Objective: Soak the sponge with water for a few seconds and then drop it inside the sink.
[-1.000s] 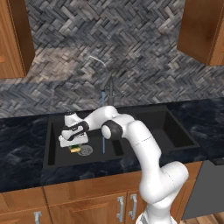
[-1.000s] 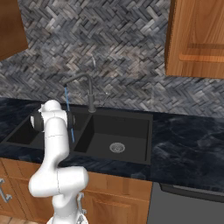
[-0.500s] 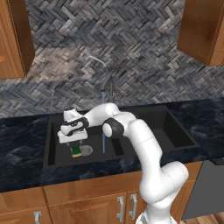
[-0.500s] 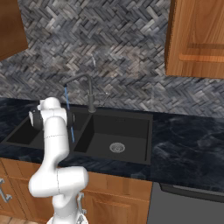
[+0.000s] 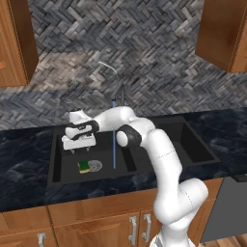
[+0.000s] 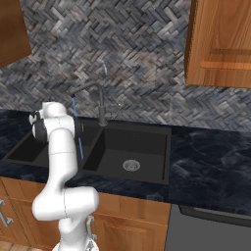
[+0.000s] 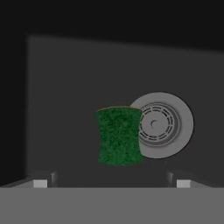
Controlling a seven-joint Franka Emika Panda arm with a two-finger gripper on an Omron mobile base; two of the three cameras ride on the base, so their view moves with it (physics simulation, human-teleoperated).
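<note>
The sponge [image 5: 85, 167] lies green side up on the floor of the black sink's [image 5: 57, 164] left basin. It rests against the left edge of the round silver drain [image 5: 96, 165]. My gripper [image 5: 78, 146] hangs open a little above it, pointing down, with nothing between the fingers. In the hand view the sponge [image 7: 119, 136] sits just ahead of the gripper [image 7: 111, 181], overlapping the drain's [image 7: 164, 124] rim. A thin blue stream of water [image 5: 114, 140] falls from the faucet [image 5: 121, 94] to the right of the sponge, apart from it. The water [image 6: 77, 128] also shows beside my arm.
The right basin [image 6: 147, 147] has its own silver drain [image 6: 131, 165]. Dark marbled countertop [image 6: 206, 162] surrounds the sink. Wooden cabinets hang above on both sides and a herringbone tiled wall stands behind the faucet [image 6: 100, 105].
The jaws have gone from shut to wide open and the sponge has left them; it now rests on the basin floor. The hand has lifted slightly.
</note>
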